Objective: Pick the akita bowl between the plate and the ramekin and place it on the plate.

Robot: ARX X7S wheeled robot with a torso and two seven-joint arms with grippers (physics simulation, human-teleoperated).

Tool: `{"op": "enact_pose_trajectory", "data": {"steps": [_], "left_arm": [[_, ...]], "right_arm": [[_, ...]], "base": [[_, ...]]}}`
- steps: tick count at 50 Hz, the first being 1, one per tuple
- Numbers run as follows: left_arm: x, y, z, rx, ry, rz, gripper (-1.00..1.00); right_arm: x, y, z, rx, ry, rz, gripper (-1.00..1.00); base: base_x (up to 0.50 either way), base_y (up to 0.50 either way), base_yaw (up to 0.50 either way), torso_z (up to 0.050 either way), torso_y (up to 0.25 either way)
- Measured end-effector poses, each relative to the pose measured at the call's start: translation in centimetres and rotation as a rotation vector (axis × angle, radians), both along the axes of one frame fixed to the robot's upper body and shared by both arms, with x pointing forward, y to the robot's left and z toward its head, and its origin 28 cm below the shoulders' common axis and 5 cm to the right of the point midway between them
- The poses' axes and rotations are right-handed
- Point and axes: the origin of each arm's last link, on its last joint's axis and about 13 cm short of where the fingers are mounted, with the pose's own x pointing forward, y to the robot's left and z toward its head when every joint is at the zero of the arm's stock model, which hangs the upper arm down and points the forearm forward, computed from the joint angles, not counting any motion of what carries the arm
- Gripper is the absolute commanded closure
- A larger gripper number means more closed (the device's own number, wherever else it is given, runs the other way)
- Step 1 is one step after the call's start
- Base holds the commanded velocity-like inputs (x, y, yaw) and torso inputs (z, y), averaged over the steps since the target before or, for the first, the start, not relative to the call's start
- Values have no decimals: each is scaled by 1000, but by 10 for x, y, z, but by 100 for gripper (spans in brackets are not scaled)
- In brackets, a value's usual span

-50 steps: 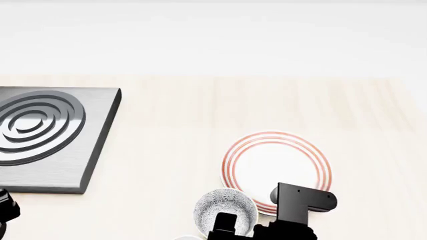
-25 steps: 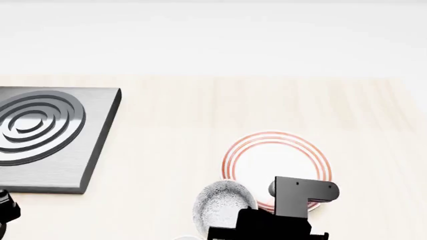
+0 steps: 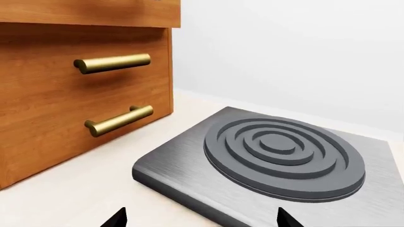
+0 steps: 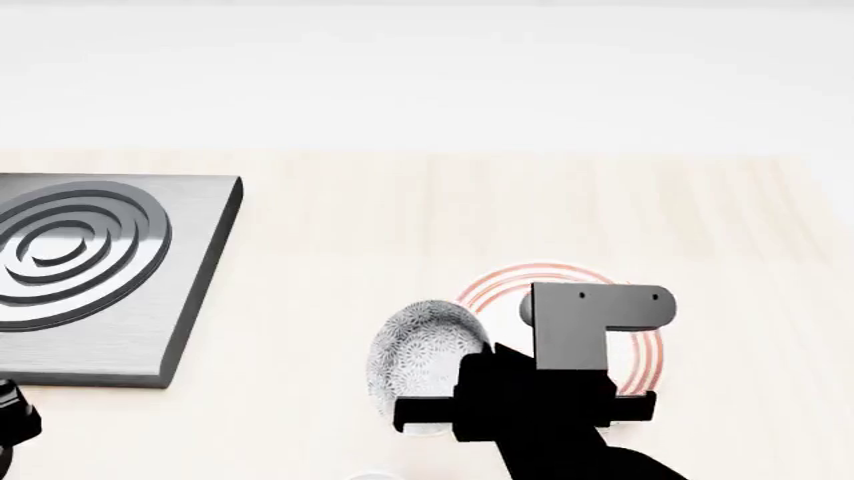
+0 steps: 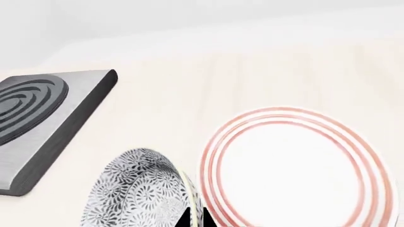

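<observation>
Right pincer [image 4: 447, 385] grips the tilted akita bowl [image 4: 424, 352] by its rim, lower centre; its arm hides part of the plate [image 4: 638, 372].

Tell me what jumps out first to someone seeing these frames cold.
Probably the akita bowl, tipped on edge in the right end effector beside the plate near the counter's front edge. Next the grey slab with raised concentric rings at the far left. In the left wrist view, a wooden cabinet with brass handles stands next to that slab.
</observation>
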Motion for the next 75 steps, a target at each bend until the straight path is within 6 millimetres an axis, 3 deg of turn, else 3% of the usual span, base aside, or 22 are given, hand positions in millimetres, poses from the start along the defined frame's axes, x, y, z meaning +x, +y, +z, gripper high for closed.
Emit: {"op": "enact_pose_trajectory", "data": {"steps": [26, 52, 75], "left_arm": [[0, 0, 1, -1, -1, 1, -100], [1, 0, 0, -5, 1, 3, -100], [0, 1, 1, -5, 0, 5, -100]], "right_arm": [[24, -17, 29, 39, -33, -56, 100], [63, -40, 35, 106, 25, -159, 100], [90, -57, 26, 218, 93, -251, 100]], "base": [[0, 0, 0, 0, 0], [0, 0, 0, 0, 0], [0, 0, 0, 0, 0]]}}
